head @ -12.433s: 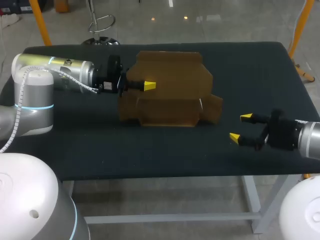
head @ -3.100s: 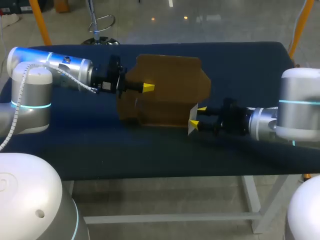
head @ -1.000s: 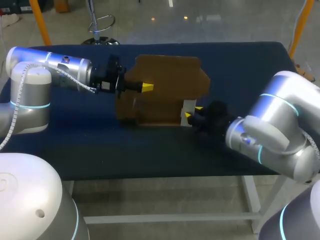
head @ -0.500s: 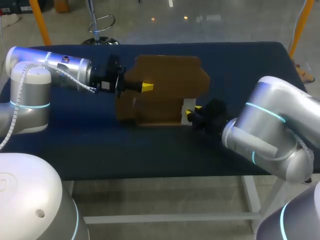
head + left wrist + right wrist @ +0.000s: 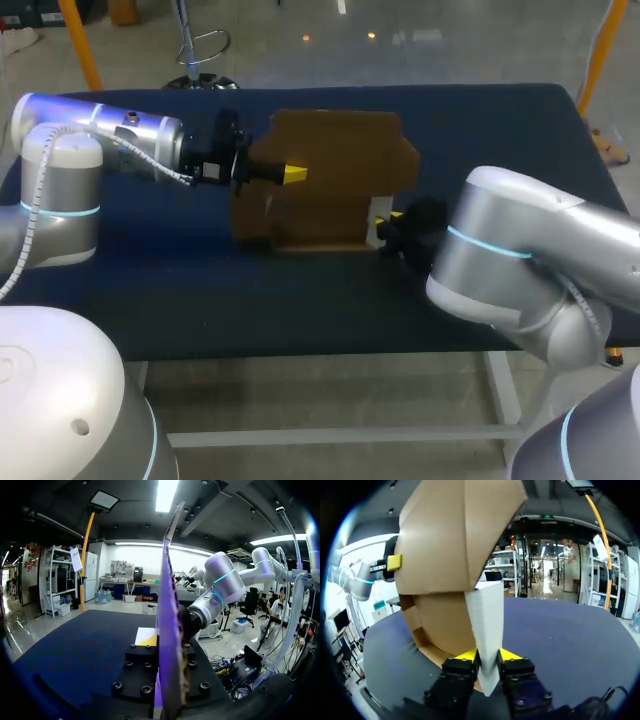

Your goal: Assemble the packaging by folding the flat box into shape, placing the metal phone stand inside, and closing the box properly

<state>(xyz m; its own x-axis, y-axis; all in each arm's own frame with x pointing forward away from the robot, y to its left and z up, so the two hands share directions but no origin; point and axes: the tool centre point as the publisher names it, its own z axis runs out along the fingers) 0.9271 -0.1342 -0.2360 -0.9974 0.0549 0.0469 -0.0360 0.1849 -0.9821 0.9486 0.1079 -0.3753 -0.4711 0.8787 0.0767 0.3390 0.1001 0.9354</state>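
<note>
You are in a robotics lab, at a test bench rather than in any home or shop: the table (image 5: 150, 300) is a plain work surface under a dark cloth, standing on a bare pale metal frame (image 5: 350, 436). Your two arms, the left arm (image 5: 100, 135) and the right arm (image 5: 500, 260), are grey-and-white industrial machines with glowing blue rings at the joints and a coiled white cable (image 5: 150, 160) running along the left one (between them they hold up a brown cardboard box (image 5: 340, 160))
</note>
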